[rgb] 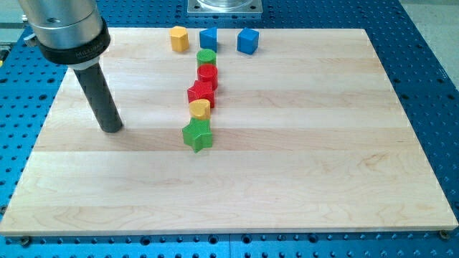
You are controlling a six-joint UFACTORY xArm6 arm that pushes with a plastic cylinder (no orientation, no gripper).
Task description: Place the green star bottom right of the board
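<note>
The green star (pixel 197 135) lies left of the board's centre, at the lower end of a column of blocks. My tip (pixel 111 129) rests on the board to the view's left of the star, a good gap apart and about level with it. Directly above the star, touching it, is a yellow block (pixel 200 108), then a red star-like block (pixel 201 92), a red cylinder (pixel 208 74) and a green cylinder (pixel 206 57).
Near the view's top edge of the wooden board (pixel 323 158) sit a yellow hexagonal block (pixel 179 38), a blue block (pixel 208 39) and a blue cube (pixel 247 41). A blue perforated table surrounds the board.
</note>
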